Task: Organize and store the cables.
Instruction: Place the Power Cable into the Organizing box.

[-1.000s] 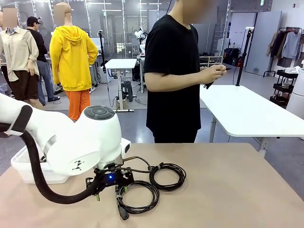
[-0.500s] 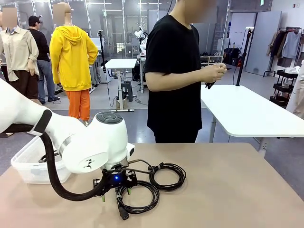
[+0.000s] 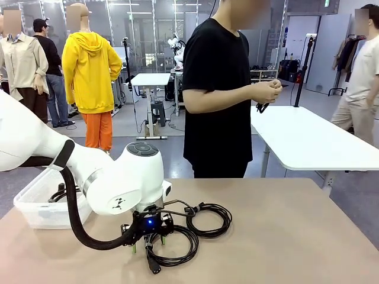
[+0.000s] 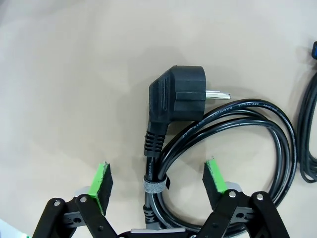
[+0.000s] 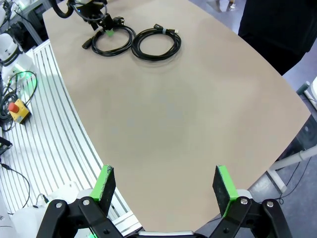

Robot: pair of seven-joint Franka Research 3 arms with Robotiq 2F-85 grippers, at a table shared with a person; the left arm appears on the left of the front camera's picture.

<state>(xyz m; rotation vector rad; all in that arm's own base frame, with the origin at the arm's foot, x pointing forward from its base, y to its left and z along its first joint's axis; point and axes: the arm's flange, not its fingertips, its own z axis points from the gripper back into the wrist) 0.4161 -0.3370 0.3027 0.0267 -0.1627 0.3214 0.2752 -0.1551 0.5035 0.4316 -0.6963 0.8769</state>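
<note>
Beige surface (image 3: 296, 236), clear bin (image 3: 26, 213) left, second coil (image 3: 228, 219) beside: our left fingers (image 4: 102, 181) straddle the thicker cable (image 4: 178, 94) wide, plug prongs pointing wrist-view right; right fingers (image 5: 223, 186) wide too.

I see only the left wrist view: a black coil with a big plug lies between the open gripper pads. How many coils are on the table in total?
Observer: Two. Next to the thick coil lies a second coil, on the robot's right side of it.
Operator: Is there any container for them?
Observer: Yes, a clear bin stands at the table's left edge, with something black inside.
Operator: What is the other arm doing?
Observer: The right gripper hangs open above the table's edge, far from both coils.
</note>
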